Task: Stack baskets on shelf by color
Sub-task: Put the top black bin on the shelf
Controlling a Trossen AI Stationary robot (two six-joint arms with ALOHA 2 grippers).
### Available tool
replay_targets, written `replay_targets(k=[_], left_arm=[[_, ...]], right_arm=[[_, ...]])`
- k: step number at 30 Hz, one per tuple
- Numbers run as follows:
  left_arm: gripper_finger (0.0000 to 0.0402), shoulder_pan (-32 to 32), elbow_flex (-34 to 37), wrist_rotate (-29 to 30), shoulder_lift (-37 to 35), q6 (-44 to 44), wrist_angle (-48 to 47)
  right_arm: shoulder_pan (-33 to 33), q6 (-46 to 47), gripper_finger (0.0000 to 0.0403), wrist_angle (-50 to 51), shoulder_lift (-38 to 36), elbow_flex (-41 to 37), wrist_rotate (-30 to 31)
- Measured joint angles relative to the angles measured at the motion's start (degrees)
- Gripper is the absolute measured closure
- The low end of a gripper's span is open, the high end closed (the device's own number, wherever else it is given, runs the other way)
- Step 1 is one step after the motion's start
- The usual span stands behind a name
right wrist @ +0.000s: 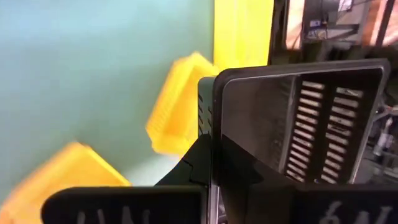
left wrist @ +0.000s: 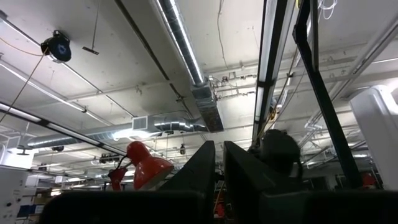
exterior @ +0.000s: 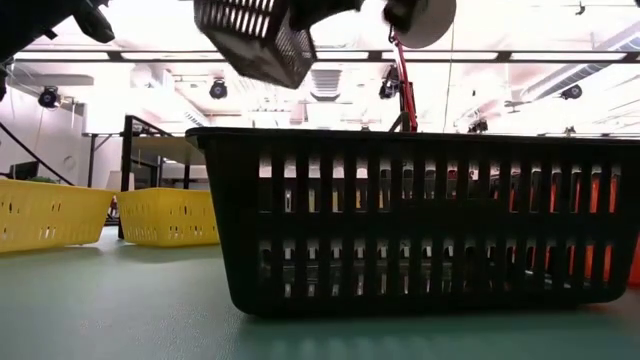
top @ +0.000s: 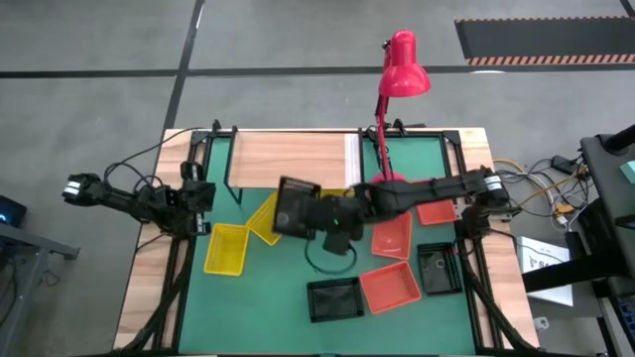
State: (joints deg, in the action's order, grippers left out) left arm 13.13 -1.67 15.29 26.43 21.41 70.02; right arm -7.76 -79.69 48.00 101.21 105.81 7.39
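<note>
I work in a robotics lab or industrial test hall. Overhead run a long silver ventilation duct (left wrist: 186, 56) and bright strip lights (left wrist: 266, 56) under an open ceiling. My wood-edged green-topped table (top: 278, 288) stands on a bare grey concrete floor (top: 89, 40) with hazard-striped matting (top: 546, 59) nearby (cables (top: 541, 183) trail loose beside it).

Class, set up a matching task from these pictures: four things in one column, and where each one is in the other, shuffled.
Things:
1. held black basket
2. red lamp
3. shelf
4. left gripper

Places:
A. over the table's left side
B. along the table's far side
C. in the right gripper, lifted
D. rising at the table's far side, next to the shelf

Pairs: 1-C, 2-D, 3-B, 4-A
</note>
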Motion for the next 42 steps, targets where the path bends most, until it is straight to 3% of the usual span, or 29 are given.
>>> replay_targets(k=[7,15,24,33,37,42], left_arm=[[0.0385,0.01,0.00,0.00,-0.04,0.00,0.02],[0.0385,0.01,0.00,0.00,-0.07,0.00,0.02],[0.0385,0.02,-0.07,0.00,-1.11,0.04,0.22],[0.0385,0.02,-0.07,0.00,-1.63,0.29,0.33],[0.0385,0.00,-0.07,0.00,-1.61,0.33,0.26],[0.0385,0.02,-0.07,0.00,-1.61,0.33,0.03]], right_arm=[[9.63,-6.95,0.0394,-0.44,5.25,4.24,-3.75],[16.94,-8.06,0.0394,-0.22,10.61,9.65,-4.89],[18.50,-8.10,0.0389,1.04,13.28,11.72,-6.00],[18.57,-9.72,0.0334,1.17,12.77,11.72,-5.91],[18.52,-9.89,0.0319,1.11,11.56,11.90,-2.68],[17.89,-8.04,0.0322,3.05,9.03,11.90,5.87]])
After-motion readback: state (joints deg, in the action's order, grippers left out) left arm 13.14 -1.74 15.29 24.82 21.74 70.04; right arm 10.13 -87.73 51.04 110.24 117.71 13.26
